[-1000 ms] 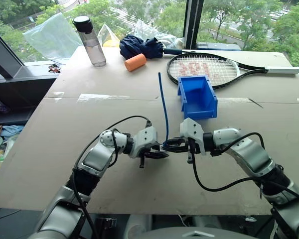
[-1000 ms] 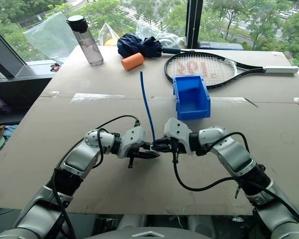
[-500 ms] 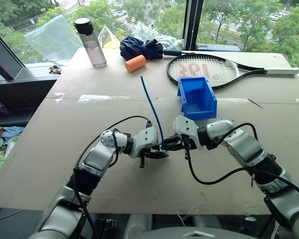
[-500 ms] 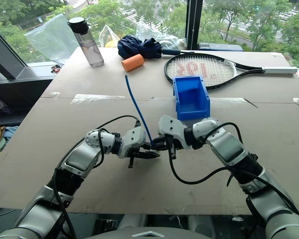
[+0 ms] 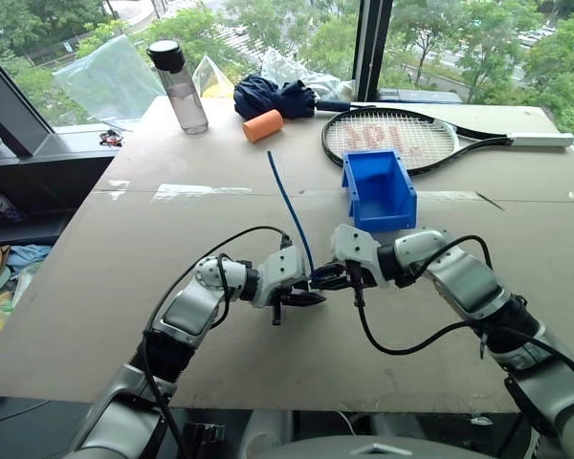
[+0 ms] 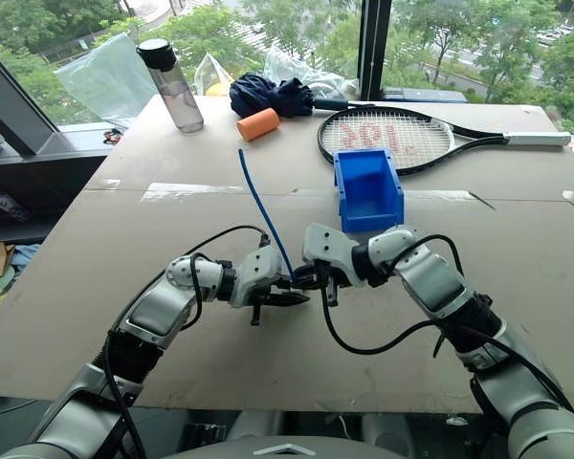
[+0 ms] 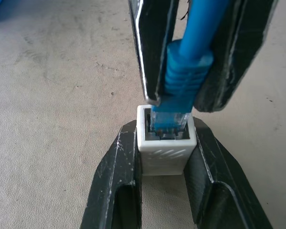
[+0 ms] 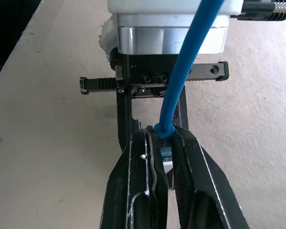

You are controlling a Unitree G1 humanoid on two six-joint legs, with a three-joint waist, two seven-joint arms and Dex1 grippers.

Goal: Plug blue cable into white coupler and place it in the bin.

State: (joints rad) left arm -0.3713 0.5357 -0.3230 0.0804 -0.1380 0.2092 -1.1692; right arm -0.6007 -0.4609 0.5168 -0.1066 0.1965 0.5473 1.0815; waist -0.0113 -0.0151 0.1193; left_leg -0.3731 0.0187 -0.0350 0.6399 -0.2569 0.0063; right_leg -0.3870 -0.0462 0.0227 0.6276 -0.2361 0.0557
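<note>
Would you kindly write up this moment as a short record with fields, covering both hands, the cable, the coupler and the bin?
left hand: shut on the white coupler, socket facing the other hand
right hand: shut on the blue cable just behind its plug
plug: tip inside the coupler's socket; whether fully seated cannot be told
cable's free end: rises up over the table
bin: on the table beyond the hands, nothing seen inside it
</note>
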